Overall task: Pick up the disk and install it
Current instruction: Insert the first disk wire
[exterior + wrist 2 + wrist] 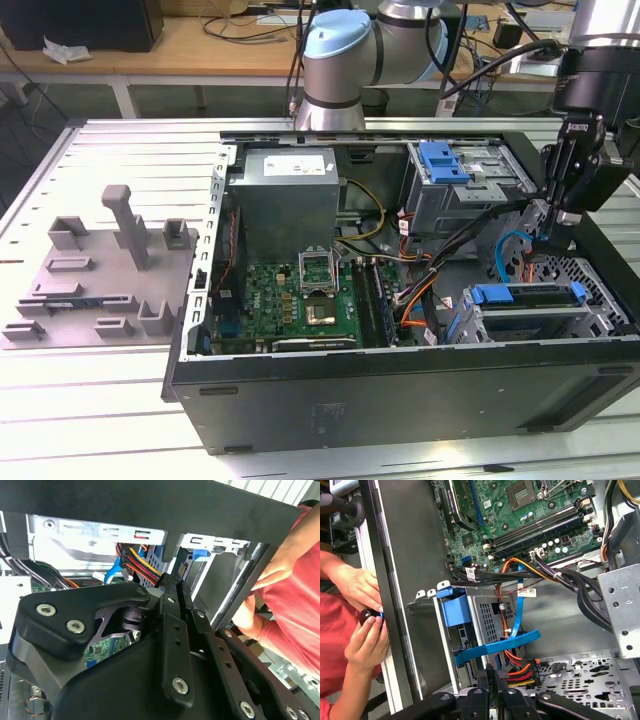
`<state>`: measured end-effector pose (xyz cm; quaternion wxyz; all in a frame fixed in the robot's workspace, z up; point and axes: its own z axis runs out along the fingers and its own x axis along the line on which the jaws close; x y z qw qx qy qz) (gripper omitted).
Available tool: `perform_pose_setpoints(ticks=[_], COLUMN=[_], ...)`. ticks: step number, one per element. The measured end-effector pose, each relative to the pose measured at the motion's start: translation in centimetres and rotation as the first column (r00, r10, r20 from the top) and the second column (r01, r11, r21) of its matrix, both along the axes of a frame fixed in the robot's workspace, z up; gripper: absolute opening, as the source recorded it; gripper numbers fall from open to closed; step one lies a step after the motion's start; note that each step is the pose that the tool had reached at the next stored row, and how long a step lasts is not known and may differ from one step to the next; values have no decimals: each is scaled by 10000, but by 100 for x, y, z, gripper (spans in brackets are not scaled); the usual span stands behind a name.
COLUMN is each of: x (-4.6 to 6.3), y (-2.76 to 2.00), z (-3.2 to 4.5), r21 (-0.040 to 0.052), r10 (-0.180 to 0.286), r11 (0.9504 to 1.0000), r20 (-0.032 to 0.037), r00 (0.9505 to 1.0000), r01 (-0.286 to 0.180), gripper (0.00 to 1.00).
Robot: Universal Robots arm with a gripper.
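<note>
exterior view showed the black robot gripper (pixel 547 228) hanging inside the open black computer case (pixel 400 395), near the flat silver disk with blue plastic side rails (pixel 528 298). the disk sat in the grey metal drive cage (pixel 600 318) towards the exterior view's right. in both wrist views the fingers were nearly closed, most likely gripping something thin. a person's hands (pixel 362 615) touched the case edge.

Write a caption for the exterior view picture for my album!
A robot arm holds its claw inside the open computer case, close to a blue cable.
</note>
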<state>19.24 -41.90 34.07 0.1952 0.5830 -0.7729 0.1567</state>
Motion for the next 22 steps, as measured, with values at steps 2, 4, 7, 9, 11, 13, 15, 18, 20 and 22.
perform_pose_setpoints(ticks=[2,4,7,9,11,13,15,18,20,22], x=[-29,-40,-45,-56,-73,-94,-110,-125,-127,-128], y=[0,-6,-13,-26,-50,-88,-126,-194,-215,-232], z=[54,92,130,139,141,141,141,140,140,140], r21=[-2,7,38,50,47,47,56,242,459,745], r10=[42,146,325,447,549,645,702,753,760,764], r11=[10000,9999,9995,9990,9985,9979,9975,9969,9960,9942], r20=[3,14,23,25,25,26,28,46,69,112], r00=[10000,9999,9995,9990,9985,9979,9975,9972,9971,9970], r01=[-42,-146,-325,-447,-549,-645,-703,-754,-763,-770], gripper=[16,16,16,16,16,16,16,16,16,16])
